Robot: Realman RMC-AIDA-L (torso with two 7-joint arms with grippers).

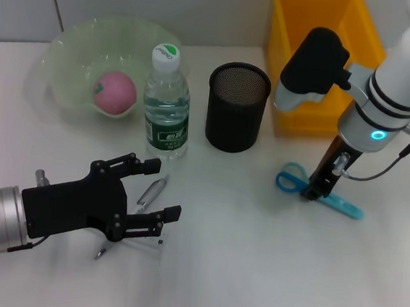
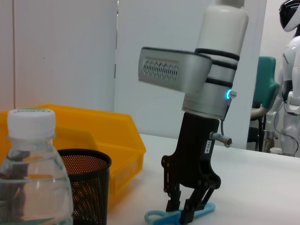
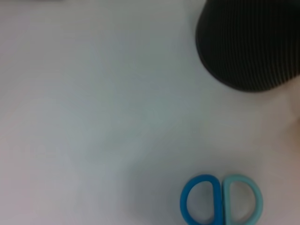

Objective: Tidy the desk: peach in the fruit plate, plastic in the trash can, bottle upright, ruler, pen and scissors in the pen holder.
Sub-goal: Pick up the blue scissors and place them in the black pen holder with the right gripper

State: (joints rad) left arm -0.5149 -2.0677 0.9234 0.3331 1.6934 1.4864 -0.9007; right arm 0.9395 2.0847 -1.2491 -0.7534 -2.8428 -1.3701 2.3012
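right claw (image 1: 313,193) straddles one pair of scissors (image 1: 331,198).

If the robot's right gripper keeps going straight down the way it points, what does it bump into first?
Probably the blue scissors. The right gripper points down right over them, its fingertips already at their middle, just past the handle loops. Under them is only the white table.
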